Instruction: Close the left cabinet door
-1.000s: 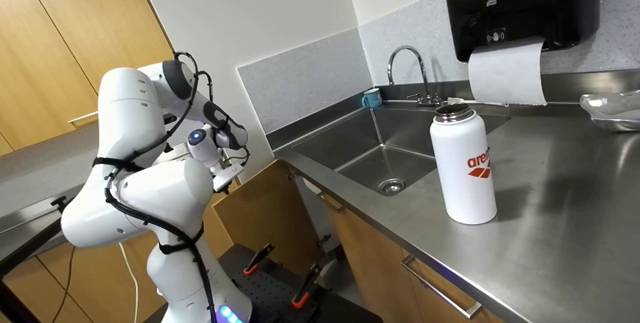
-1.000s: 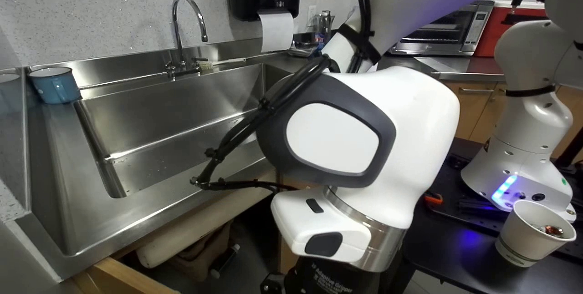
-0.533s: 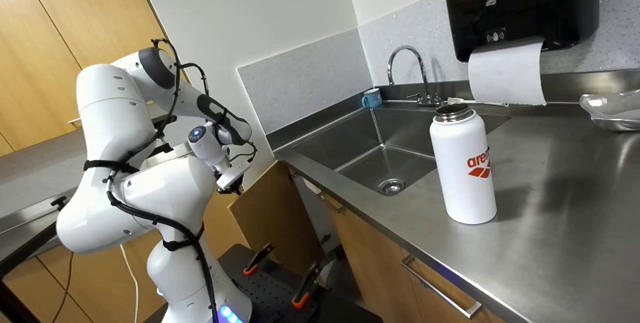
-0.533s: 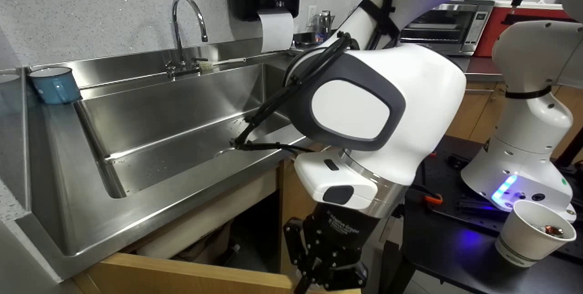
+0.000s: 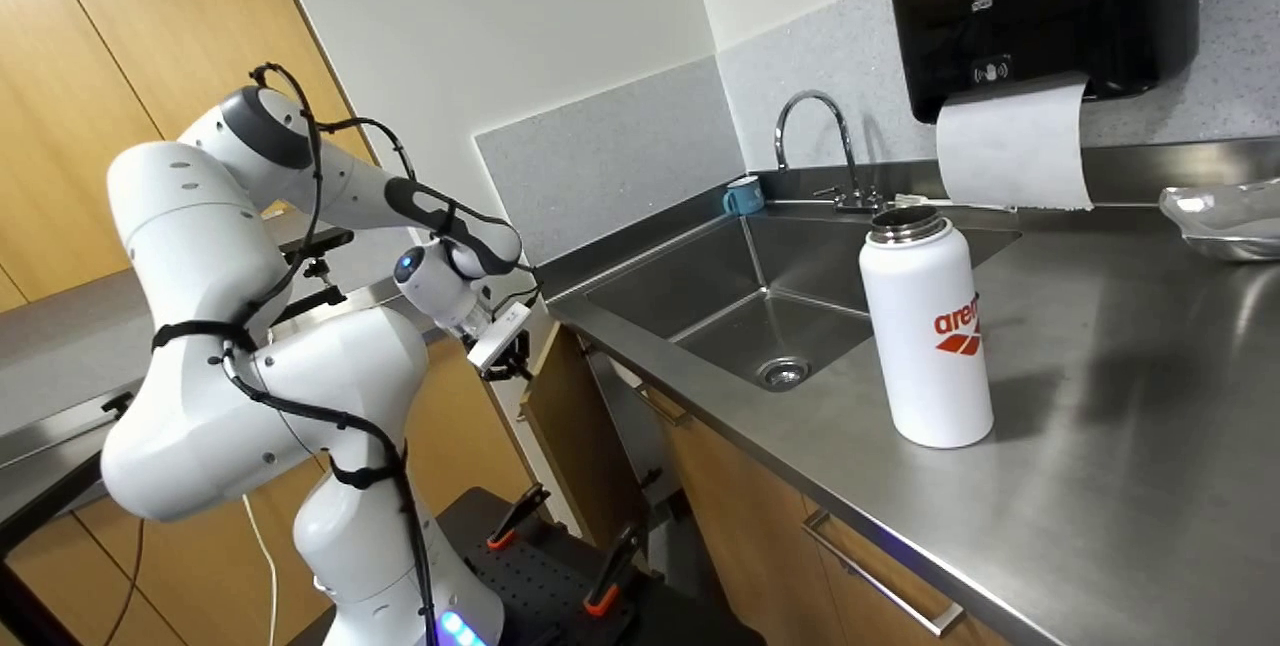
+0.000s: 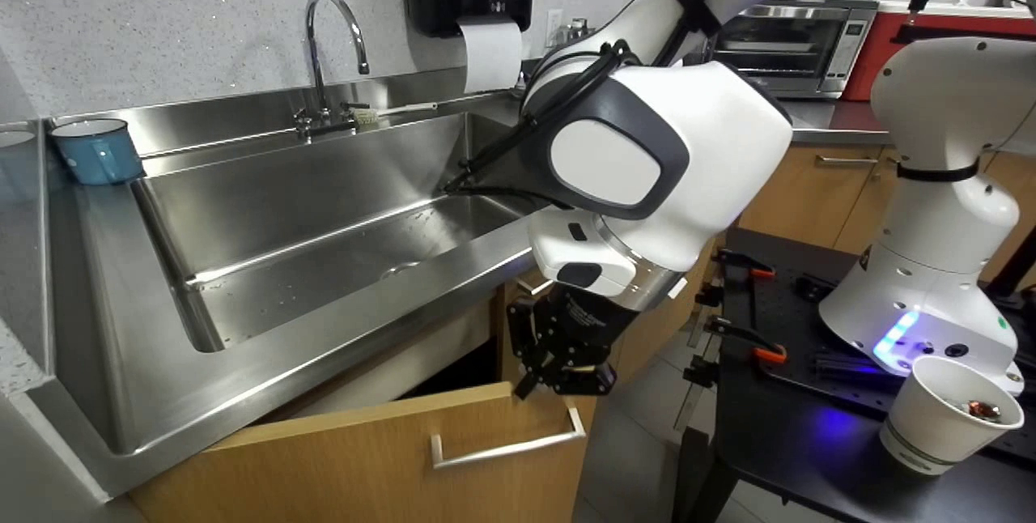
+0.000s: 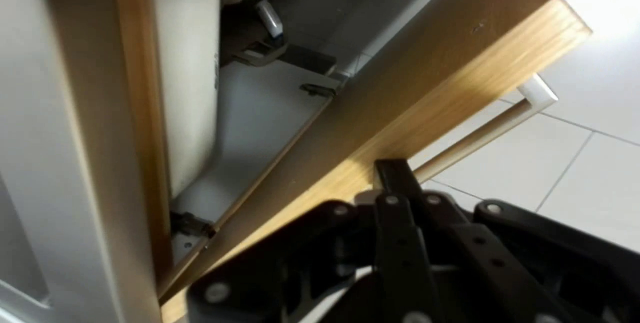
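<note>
the cabinet door has swung further in since the earlier frames, and the arm has swept toward the counter with it. i judge the closing well under way but not done: both exterior views show the door ajar, its free edge well apart from the cabinet, with a dark gap behind. what is left is the rest of that swing, until it sits flush. the claw is drawn together, nothing between its tips, which look to be touching the door's outer side by the top edge, near the handle. the door is under the near edge of the sink, hinged at the left in that exterior view. it is a thick slab of pale wood, finely grained in front, with a plain silver bar at the upper right. in the wrist view its inner face looks darker, and metal hinges show along the left.
</note>
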### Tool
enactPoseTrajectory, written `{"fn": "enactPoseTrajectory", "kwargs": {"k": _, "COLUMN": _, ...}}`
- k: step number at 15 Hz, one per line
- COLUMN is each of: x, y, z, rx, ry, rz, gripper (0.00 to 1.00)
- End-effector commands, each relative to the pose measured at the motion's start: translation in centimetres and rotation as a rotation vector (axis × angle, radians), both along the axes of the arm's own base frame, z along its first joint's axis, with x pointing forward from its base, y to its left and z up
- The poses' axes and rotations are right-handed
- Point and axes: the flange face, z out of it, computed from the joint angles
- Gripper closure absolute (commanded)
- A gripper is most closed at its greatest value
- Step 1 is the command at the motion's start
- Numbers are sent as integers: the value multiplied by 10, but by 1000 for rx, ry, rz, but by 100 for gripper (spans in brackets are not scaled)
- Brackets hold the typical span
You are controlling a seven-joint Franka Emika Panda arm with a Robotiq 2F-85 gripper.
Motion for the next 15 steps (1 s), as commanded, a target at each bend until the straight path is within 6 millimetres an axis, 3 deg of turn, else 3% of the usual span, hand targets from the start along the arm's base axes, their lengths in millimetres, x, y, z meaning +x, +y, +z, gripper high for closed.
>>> {"fn": "enactPoseTrajectory", "kwargs": {"k": 1, "x": 15, "y": -27, "z": -33, "rx": -150, "ry": -68, "rz": -58, "gripper": 100}}
{"fn": "enactPoseTrajectory", "kwargs": {"k": 5, "x": 26, "y": -43, "z": -37, "rx": -232, "ry": -193, "rz": -123, "gripper": 100}}
{"fn": "enactPoseTrajectory", "kwargs": {"k": 7, "x": 23, "y": -45, "z": -24, "rx": -268, "ry": -256, "rz": -164, "gripper": 100}}
{"fn": "enactPoseTrajectory", "kwargs": {"k": 11, "x": -19, "y": -107, "z": -29, "rx": -382, "ry": -291, "rz": -262, "gripper": 100}}
{"fn": "enactPoseTrajectory", "kwargs": {"k": 14, "x": -48, "y": -141, "z": -14, "rx": -405, "ry": -283, "rz": -327, "gripper": 100}}
{"fn": "enactPoseTrajectory", "kwargs": {"k": 15, "x": -55, "y": -143, "z": -4, "rx": -373, "ry": -273, "rz": -344, "gripper": 100}}
